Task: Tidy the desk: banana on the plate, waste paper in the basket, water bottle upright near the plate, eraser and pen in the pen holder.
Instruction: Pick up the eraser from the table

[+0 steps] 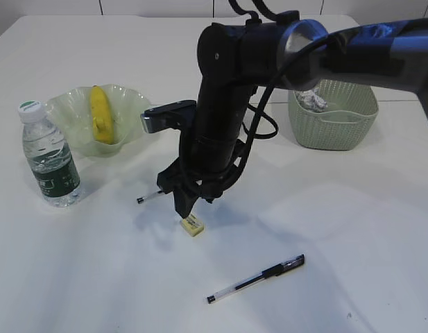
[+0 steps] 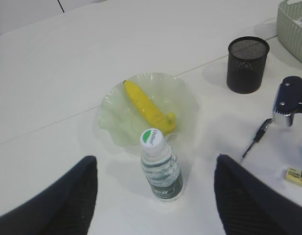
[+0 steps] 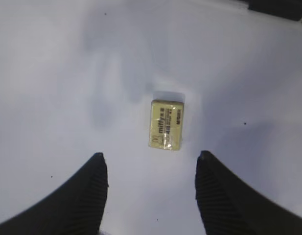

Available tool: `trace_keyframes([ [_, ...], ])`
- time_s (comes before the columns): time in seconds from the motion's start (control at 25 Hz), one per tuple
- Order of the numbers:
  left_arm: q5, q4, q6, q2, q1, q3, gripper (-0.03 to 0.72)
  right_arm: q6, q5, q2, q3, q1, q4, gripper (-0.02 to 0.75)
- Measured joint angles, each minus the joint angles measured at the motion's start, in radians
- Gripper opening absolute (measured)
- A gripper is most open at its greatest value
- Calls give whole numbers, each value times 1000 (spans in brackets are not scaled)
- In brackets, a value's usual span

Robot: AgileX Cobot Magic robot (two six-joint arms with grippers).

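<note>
The yellow banana (image 1: pixel 101 114) lies on the green plate (image 1: pixel 134 104). The water bottle (image 1: pixel 50 156) stands upright next to the plate. My right gripper (image 1: pixel 186 201) is open and empty, just above the yellow eraser (image 1: pixel 192 225); in the right wrist view the eraser (image 3: pixel 165 124) lies flat just ahead of the open fingers (image 3: pixel 151 154). One black pen (image 1: pixel 255 279) lies in front. A second pen (image 1: pixel 150 198) shows partly behind the gripper. My left gripper (image 2: pixel 155 158) is open and empty, high above the bottle (image 2: pixel 161 169). The black mesh pen holder (image 2: pixel 247 63) stands upright.
The green basket (image 1: pixel 333 114) at the back right holds crumpled paper (image 1: pixel 312 100). The right arm (image 1: pixel 227 90) crosses the middle and hides the pen holder in the exterior view. In the left wrist view the eraser (image 2: pixel 295 176) and second pen (image 2: pixel 257 138) lie at the right.
</note>
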Motion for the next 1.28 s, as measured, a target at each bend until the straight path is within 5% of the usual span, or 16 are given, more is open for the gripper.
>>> trace_keyframes([
  [1.28,14,7,0,0,0,0,529,2,-137,50,-2,2,-11,428],
])
